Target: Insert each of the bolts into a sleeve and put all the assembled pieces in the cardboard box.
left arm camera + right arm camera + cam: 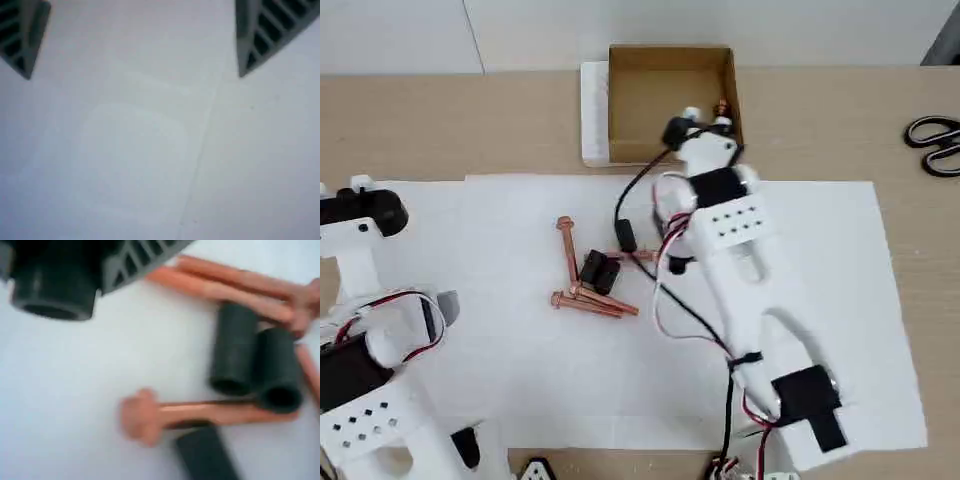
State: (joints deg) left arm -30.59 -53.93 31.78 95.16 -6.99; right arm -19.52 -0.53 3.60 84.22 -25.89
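Several copper bolts [588, 300] and two black sleeves [600, 270] lie in a pile on the white paper; the same sleeves [252, 362] and bolts [225, 282] appear in the right wrist view. One more bolt [200, 412] lies apart, closer to my right gripper [100, 270], which is shut on a black sleeve [50, 285] just above the paper beside the pile. The open cardboard box [660, 100] stands at the table's far edge. My left gripper [140, 50] hangs open over bare paper at the left, with nothing between its fingers.
The white paper sheet [520, 370] covers most of the table. A white foam block [593, 110] leans on the box's left side. Scissors [935, 142] lie at the far right. A black cable hangs from the right arm over a loose black sleeve near the pile.
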